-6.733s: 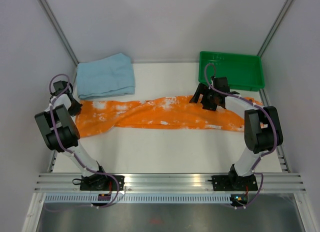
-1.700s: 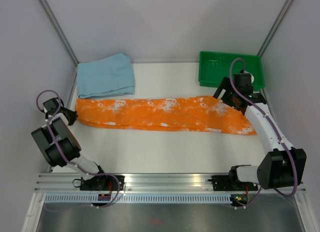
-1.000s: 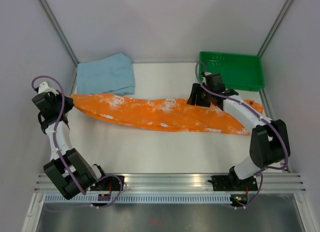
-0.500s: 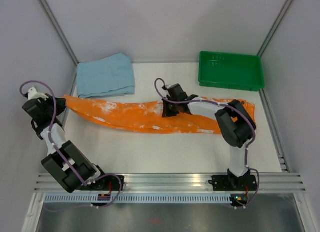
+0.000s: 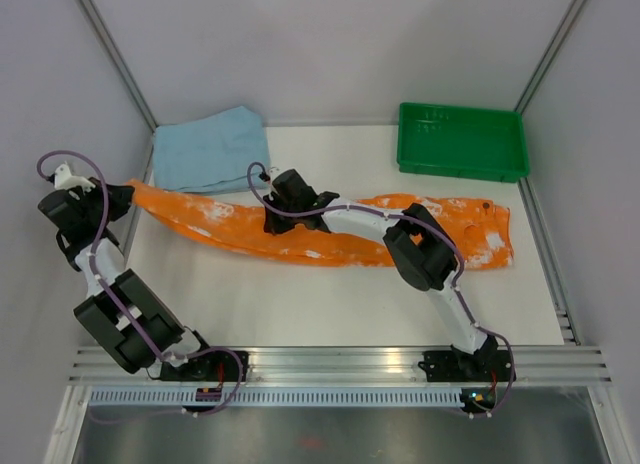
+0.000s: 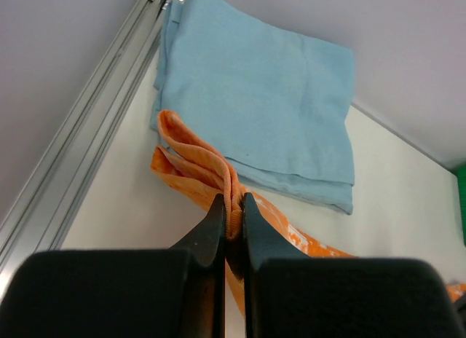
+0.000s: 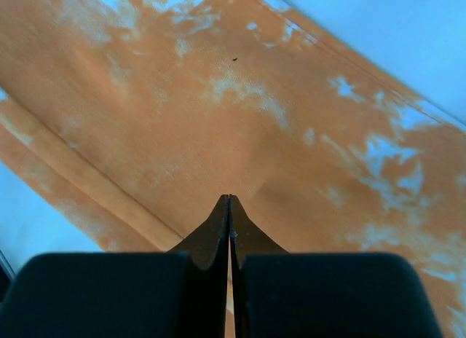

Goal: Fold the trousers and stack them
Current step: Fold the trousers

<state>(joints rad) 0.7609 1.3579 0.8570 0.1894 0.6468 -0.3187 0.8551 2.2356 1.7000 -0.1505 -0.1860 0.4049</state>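
Note:
The orange, white-blotched trousers [image 5: 210,216] lie stretched as a long band across the table, from the left wall to the right side. My left gripper [image 5: 118,194] is shut on their left end, lifted well off the table. In the left wrist view a bunched fold of the trousers [image 6: 193,159] is pinched between the tips of the left gripper [image 6: 232,203]. My right gripper [image 5: 276,222] reaches far left over the band's middle. Seen from the right wrist, that gripper [image 7: 230,198] is shut, tips together against the flat trousers [image 7: 218,97], with no fabric visible between them.
A folded light-blue cloth [image 5: 212,149] lies at the back left, its near edge touching the trousers; it also shows in the left wrist view [image 6: 262,112]. A green tray [image 5: 462,141] stands at the back right. Metal frame rails run along both side walls.
My right gripper has swept left along the trousers from their right part to the middle and has shut. The left gripper kept its hold, and the trousers' left end rose well off the table.

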